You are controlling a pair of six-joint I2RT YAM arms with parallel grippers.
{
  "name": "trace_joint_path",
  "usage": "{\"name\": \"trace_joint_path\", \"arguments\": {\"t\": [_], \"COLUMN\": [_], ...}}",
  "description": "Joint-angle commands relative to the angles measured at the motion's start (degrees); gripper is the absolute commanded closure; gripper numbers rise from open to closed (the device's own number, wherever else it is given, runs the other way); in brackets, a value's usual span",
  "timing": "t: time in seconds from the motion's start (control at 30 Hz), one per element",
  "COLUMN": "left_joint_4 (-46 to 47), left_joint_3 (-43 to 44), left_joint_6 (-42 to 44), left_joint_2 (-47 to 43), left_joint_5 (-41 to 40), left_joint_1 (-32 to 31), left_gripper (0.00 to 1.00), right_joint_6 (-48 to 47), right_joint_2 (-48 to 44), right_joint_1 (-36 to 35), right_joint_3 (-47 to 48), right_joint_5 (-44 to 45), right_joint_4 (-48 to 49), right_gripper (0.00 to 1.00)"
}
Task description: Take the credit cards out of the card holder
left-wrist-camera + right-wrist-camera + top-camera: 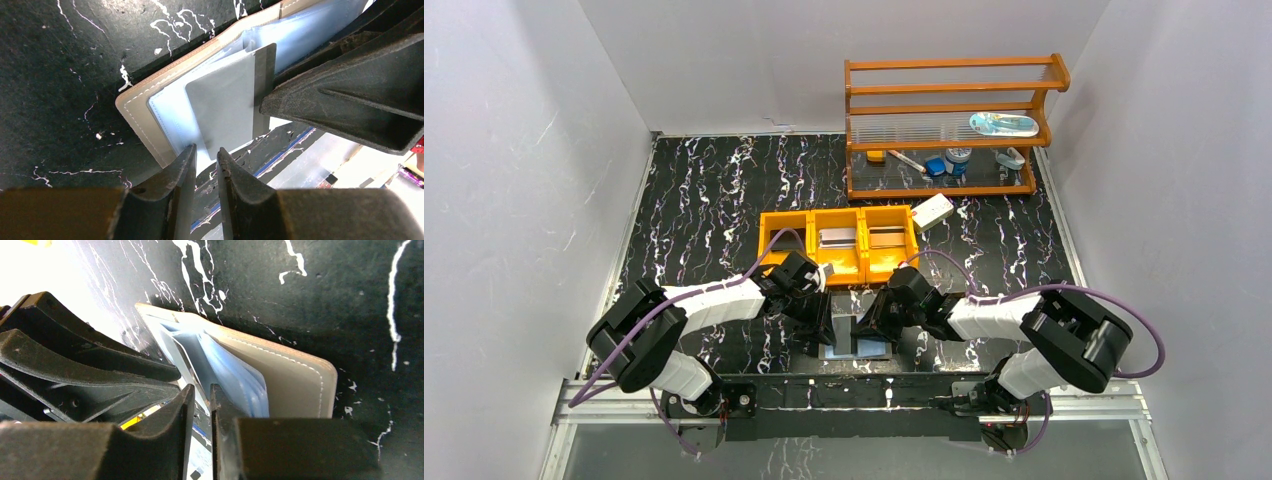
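Note:
The card holder (856, 349) (140, 115) (295, 375) lies open at the table's near edge, beige-grey outside and pale blue inside. A silvery grey credit card (225, 105) with a dark stripe sticks halfway out of a pocket. My left gripper (822, 330) (205, 155) is slightly open, its tips at the holder's pale inner leaf. My right gripper (869, 325) (201, 388) (270, 91) stands narrowly open with the card's striped edge between its tips. Two more credit cards, one silvery (840, 238) and one brownish (886, 238), lie in the orange tray.
The orange three-compartment tray (837, 212) stands just behind the grippers. A white box (932, 212) lies at its right end. An orange rack (949, 125) with small items stands at the back right. The metal rail of the table edge (854, 385) runs just in front of the holder.

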State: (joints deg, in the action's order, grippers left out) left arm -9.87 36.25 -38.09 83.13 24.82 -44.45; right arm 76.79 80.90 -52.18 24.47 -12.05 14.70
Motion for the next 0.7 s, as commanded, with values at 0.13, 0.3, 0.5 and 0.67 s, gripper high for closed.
{"name": "trace_joint_path", "arguments": {"t": [0.13, 0.3, 0.5, 0.67], "left_joint_4": [-4.11, -4.18, -4.61, -5.14], "left_joint_3": [-0.92, -0.83, -0.33, -0.02], "left_joint_6": [1.31, 1.28, 1.48, 1.6], "left_joint_2": [-0.69, -0.69, -1.29, -2.28], "left_joint_5": [-2.85, -3.02, -3.36, -3.72], "left_joint_1": [-0.21, -0.22, -0.2, -0.2], "left_gripper": [0.78, 0.78, 0.78, 0.73], "right_joint_6": [0.2, 0.41, 0.69, 1.51], "right_joint_2": [0.07, -2.18, -6.2, -8.6], "right_joint_1": [0.16, 0.25, 0.49, 0.64], "right_joint_3": [-0.33, -1.13, -1.45, -3.04], "right_joint_5": [-0.19, 1.83, 5.86, 6.72], "right_joint_4": [1.99, 0.6, -5.06, -4.47], "right_gripper": [0.86, 0.89, 0.9, 0.88]}}
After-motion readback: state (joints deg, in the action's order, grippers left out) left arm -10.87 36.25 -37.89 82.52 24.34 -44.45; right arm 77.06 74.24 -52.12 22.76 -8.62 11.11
